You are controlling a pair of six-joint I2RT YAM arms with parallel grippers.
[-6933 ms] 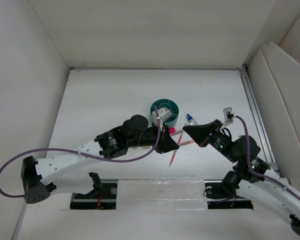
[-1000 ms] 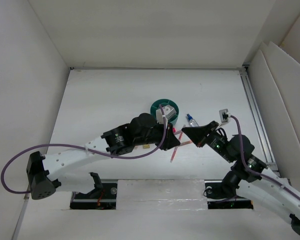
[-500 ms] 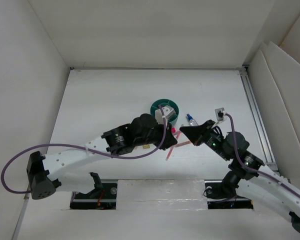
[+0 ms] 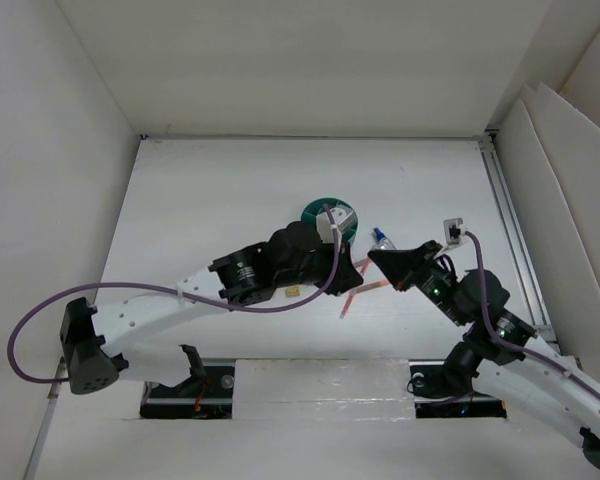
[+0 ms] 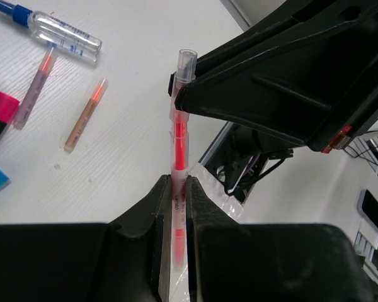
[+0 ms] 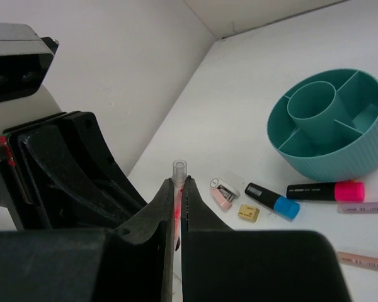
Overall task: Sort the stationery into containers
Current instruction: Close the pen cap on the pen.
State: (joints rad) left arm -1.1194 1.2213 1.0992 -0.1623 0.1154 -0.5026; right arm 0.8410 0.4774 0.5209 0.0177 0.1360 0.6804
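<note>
One thin pink-orange pen (image 5: 178, 138) with a clear cap (image 6: 179, 168) is pinched at both ends. My left gripper (image 5: 178, 182) is shut on its lower part and my right gripper (image 6: 177, 184) is shut just below the cap. The two grippers meet tip to tip just right of the teal organizer (image 4: 332, 213), left gripper (image 4: 354, 272) and right gripper (image 4: 374, 259). The organizer (image 6: 327, 160) has nothing showing in its cups. A pink-ended marker (image 6: 324, 190), blue-ended marker (image 6: 271, 200), tan block (image 6: 248, 212) and pale pink eraser (image 6: 222, 192) lie beside it.
A small clear bottle (image 5: 57, 34) with a blue cap lies near two more thin pens (image 5: 34, 88) (image 5: 85, 116) on the table. The held pen (image 4: 347, 301) shows in front of the grippers. White walls close in the table; a metal rail (image 4: 510, 230) runs along the right.
Both arms have shifted slightly while staying joined at the pen; the right gripper drifted a little downward. Both grips stayed shut.
</note>
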